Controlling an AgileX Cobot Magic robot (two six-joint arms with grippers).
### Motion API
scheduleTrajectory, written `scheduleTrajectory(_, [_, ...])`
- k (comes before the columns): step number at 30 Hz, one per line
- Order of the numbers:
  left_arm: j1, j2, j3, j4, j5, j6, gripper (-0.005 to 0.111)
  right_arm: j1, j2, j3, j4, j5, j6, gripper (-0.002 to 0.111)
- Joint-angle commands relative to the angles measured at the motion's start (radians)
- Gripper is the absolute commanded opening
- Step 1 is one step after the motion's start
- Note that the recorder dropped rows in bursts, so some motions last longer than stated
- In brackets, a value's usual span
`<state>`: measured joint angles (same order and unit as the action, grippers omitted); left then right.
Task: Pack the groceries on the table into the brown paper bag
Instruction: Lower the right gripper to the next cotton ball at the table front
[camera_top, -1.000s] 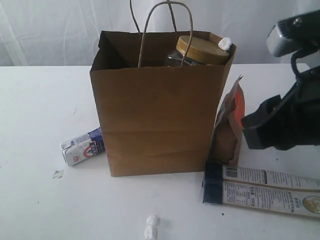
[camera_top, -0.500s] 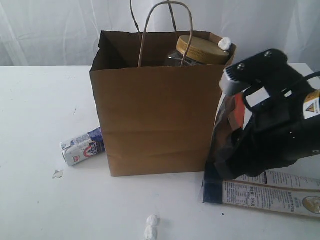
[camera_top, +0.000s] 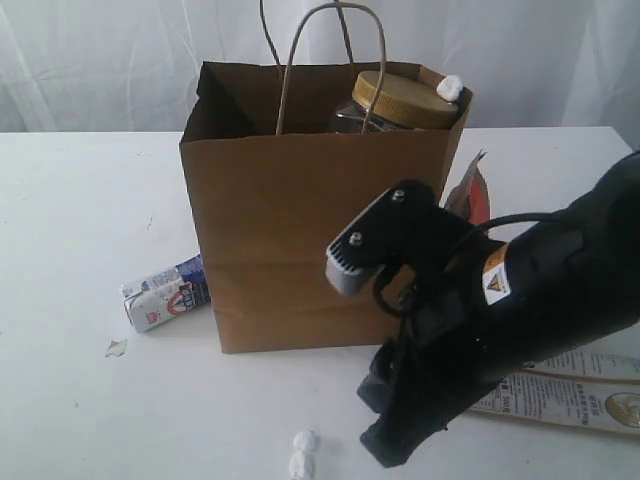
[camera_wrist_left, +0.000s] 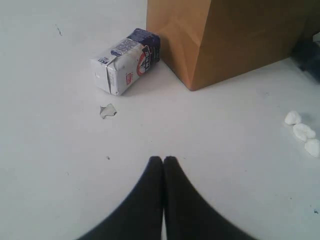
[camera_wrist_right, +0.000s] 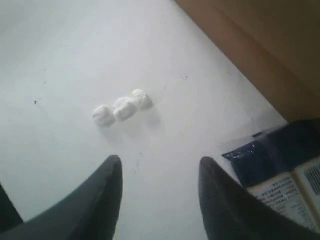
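The exterior view alone shows the bag's (camera_top: 300, 240) open top: a jar (camera_top: 400, 100) stands inside at the rim's 2 o'clock side, its gold lid above the paper edge. A small white wad (camera_top: 449, 87) sits on that corner, and the loop handles stand upright. What else is in the bag cannot be seen. In that view the right arm (camera_top: 500, 330) crosses the bag's 4 o'clock corner. It hides most of the pouch (camera_top: 470, 195) leaning at the bag's 3 o'clock side, and also the near end of the packet (camera_top: 570, 390) lying flat at 4 o'clock. The right wrist view shows that hidden dark-blue end just beside the bag's base. It also shows the right jaws spread apart, grasping nothing, over bare worktop (camera_top: 80, 200) near three white lumps (camera_top: 302, 453) at the bag's 6 o'clock. The left jaws appear only in the left wrist view, clenched tip to tip on nothing. They are well apart from the carton (camera_top: 165, 292), which lies on its side at the bag's 8 o'clock corner with a pale flake (camera_top: 116, 347) near it. Whether carton and bag touch I cannot tell. Broad white worktop spreads at the bag's 9 o'clock.
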<state>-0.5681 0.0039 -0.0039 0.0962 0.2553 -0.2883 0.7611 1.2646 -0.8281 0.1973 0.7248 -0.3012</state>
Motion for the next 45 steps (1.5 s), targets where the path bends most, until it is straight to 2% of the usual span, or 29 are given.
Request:
scheduleTrajectory(1, [-0.003, -0.004, 0.004, -0.005, 0.0, 0.0, 0.0, 0.065, 0.062, 0.004, -0.041, -0.057, 0.014, 0.045])
scheduleTrajectory(8, [-0.003, -0.004, 0.004, -0.005, 0.0, 0.0, 0.0, 0.096, 0.196, 0.004, -0.079, -0.108, 0.13, 0.042])
scheduleTrajectory(15, [-0.003, -0.004, 0.004, -0.005, 0.0, 0.0, 0.0, 0.096, 0.337, 0.001, -0.077, -0.263, 0.219, 0.042])
scheduleTrajectory(23, [-0.003, -0.004, 0.004, -0.005, 0.0, 0.0, 0.0, 0.096, 0.406, -0.072, -0.056, -0.274, 0.314, 0.042])
scheduleTrajectory(29, [-0.003, -0.004, 0.004, -0.005, 0.0, 0.0, 0.0, 0.096, 0.426, -0.072, 0.07, -0.268, 0.315, 0.042])
scheduleTrajectory(45, [-0.003, -0.004, 0.004, -0.005, 0.0, 0.0, 0.0, 0.096, 0.492, -0.072, 0.077, -0.285, 0.394, 0.042])
